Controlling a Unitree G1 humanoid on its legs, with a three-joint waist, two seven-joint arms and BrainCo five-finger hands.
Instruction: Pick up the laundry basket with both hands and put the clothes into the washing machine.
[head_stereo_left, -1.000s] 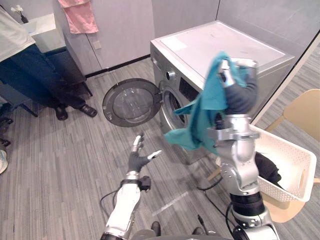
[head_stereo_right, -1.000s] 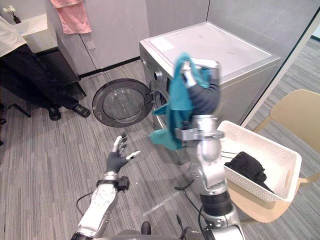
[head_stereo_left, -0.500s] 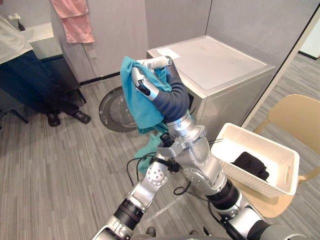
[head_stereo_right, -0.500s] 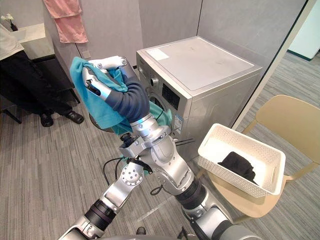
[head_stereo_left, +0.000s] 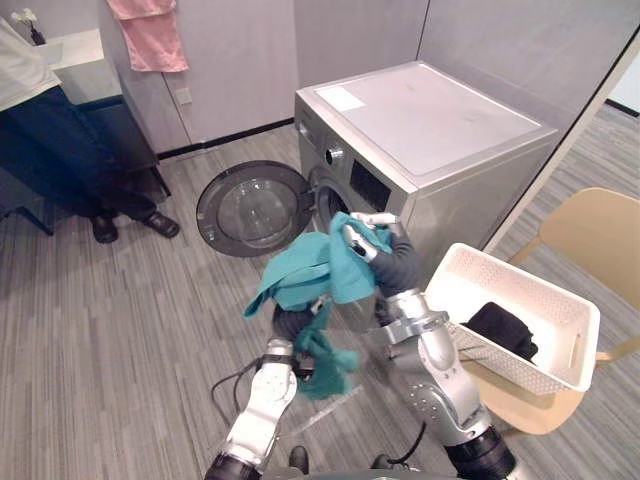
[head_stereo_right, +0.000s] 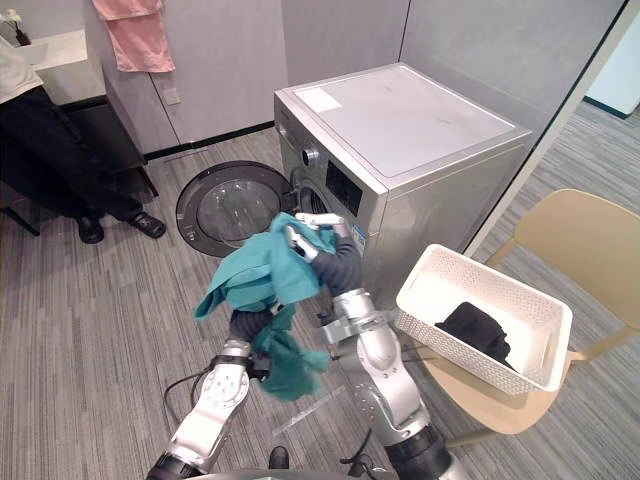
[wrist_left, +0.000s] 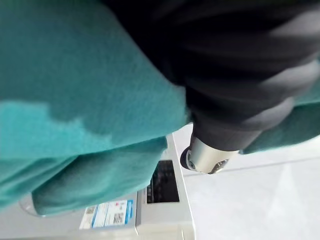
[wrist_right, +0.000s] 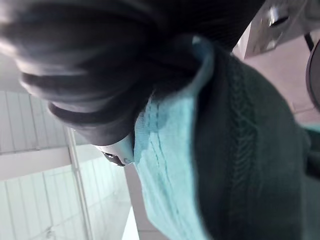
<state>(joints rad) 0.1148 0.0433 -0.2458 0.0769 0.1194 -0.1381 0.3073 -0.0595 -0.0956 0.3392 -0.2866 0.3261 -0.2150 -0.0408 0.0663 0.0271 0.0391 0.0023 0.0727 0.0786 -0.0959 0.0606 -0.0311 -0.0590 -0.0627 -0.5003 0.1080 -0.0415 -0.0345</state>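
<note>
Surroundings first: the front-load washing machine (head_stereo_left: 430, 130) sits ahead of me, its round door (head_stereo_left: 255, 208) wide open to my left, so the drum opening (head_stereo_left: 326, 200) is exposed. The hanging cloth hides the opening's lower edge from my eyes. Just right of the machine a white laundry basket (head_stereo_left: 530, 281) rests on a tan chair (head_stereo_left: 600, 235) w/ a black garment (head_stereo_left: 505, 328) inside. Far left, well apart, a person (head_stereo_left: 50, 150) in dark trousers stands by a counter (head_stereo_left: 85, 60), and a pink towel (head_stereo_left: 150, 35) hangs up high at the back. The teal garment (head_stereo_left: 305, 275) is in the air in front of the opening, outside the drum. R hand (head_stereo_left: 356, 241) is opening its fingers at the cloth's top edge, close to the machine front. From there the cloth spreads toward my left and drops, long axis running approx from the R hand down to a crumpled tail beside the L forearm. L hand (head_stereo_left: 290, 322) sits under the bunch; whether it grips I can't tell. Eye views give the layout. L wrist view adds the machine's dark display panel (wrist_left: 162, 175) and a sticker (wrist_left: 107, 212) past the teal folds. R wrist view adds a stitched hem (wrist_right: 165, 145) right against the dark cover.
</note>
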